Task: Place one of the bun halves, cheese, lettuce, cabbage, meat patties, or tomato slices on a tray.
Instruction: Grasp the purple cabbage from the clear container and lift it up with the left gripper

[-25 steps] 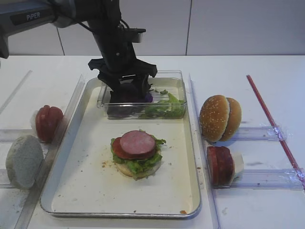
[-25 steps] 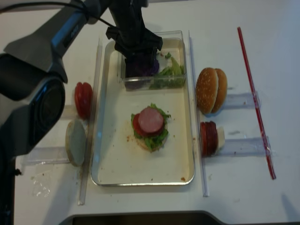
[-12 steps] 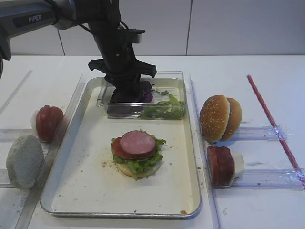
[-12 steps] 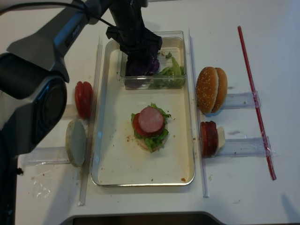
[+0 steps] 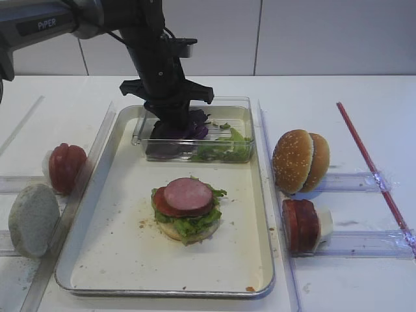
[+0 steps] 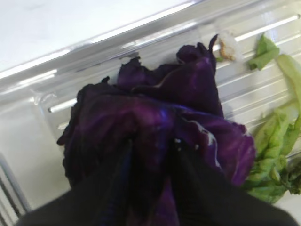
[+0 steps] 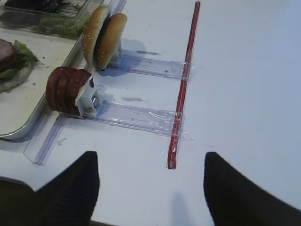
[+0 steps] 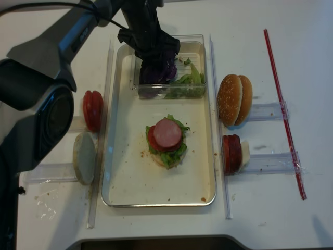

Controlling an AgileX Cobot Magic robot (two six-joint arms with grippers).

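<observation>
My left gripper (image 5: pixel 174 123) reaches down into the clear plastic box (image 5: pixel 240 112) at the far end of the tray (image 5: pixel 97 162). Its fingers (image 6: pixel 120 165) are pinched on a crumpled purple cabbage leaf (image 6: pixel 188 89), which bulges around them. From above, the cabbage (image 8: pixel 162 73) fills the box's left half, with lettuce (image 8: pixel 190 78) in the right half. A meat patty (image 5: pixel 187 194) tops a stack of tomato, lettuce and a bun half in the middle of the tray. My right gripper (image 7: pixel 150 162) hangs open over bare table, holding nothing.
Two sesame bun halves (image 5: pixel 299 161) and tomato slices (image 5: pixel 299 224) stand in clear rails right of the tray. More tomato slices (image 5: pixel 66 167) and a pale bun half (image 5: pixel 32 218) stand on the left. A red strip (image 5: pixel 370 169) runs along the table's right side.
The left gripper's jaws have drawn together on the cabbage inside the box, bunching the leaf up. The right arm has not moved.
</observation>
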